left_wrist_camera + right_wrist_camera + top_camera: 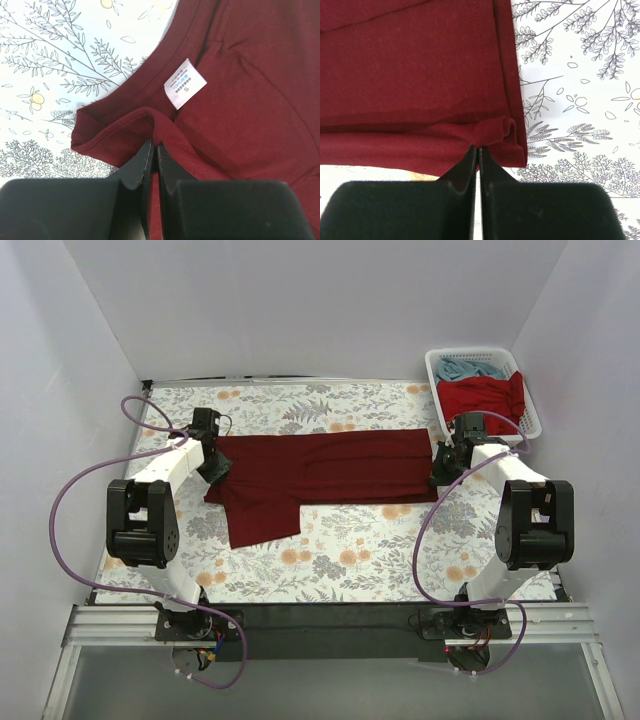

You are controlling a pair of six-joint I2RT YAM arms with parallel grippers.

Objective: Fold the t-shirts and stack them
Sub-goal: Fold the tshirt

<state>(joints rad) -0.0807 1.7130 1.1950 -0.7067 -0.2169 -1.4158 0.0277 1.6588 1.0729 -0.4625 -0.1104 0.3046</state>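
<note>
Top external view shows the maroon t-shirt [320, 465] lying in the middle of the table [350, 550], only partly folded, the left gripper [214, 468] pinching its collar end, the right gripper [442, 470] pinching its hem end, while the red t-shirt [485, 395] and blue t-shirt [468, 368] wait in the far-right basket [436, 362].

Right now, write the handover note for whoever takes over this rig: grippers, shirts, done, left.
Left gripper: shut on the collar edge of the large dark maroon cloth t-shirt.
Right gripper: shut on its hem corner.
That shirt lies stretched between them on the floral-patterned table cloth, apparently part-folded, one sleeve sticking out toward the arms.
Brighter red t-shirt and light blue t-shirt lie crumpled in the white plastic lattice basket.
Done: nothing stacked. Left: finish the maroon fold, fold the other two, stack all.
</note>
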